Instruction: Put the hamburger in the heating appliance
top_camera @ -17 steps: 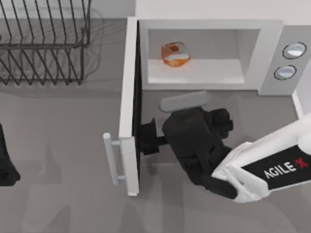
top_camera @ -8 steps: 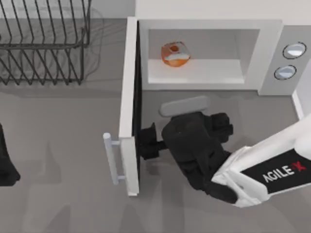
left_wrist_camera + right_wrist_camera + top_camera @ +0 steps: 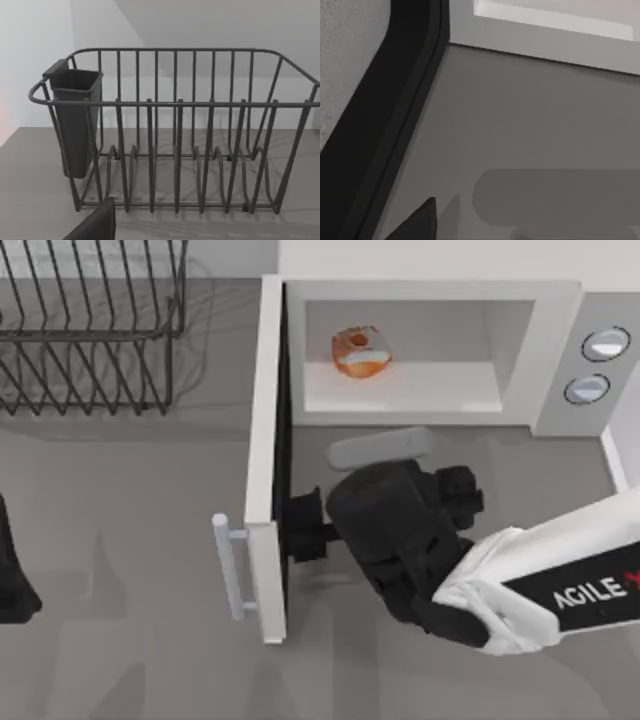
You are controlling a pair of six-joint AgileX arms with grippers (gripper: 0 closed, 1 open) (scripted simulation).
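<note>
Since the earlier frame the right arm has shifted slightly, its right end effector (image 3: 303,525) staying against the inner face of the open door (image 3: 264,470); whether its fingers are spread or closed I cannot tell. The hamburger (image 3: 360,350) already sits inside the microwave (image 3: 555,360), towards the cavity's left. Placing looks done, so the step in hand seems to be closing up: next, push the door round towards the cavity. The left end effector (image 3: 12,585) is parked at the counter's (image 3: 120,500) left edge, near the wire dish rack (image 3: 175,125).
</note>
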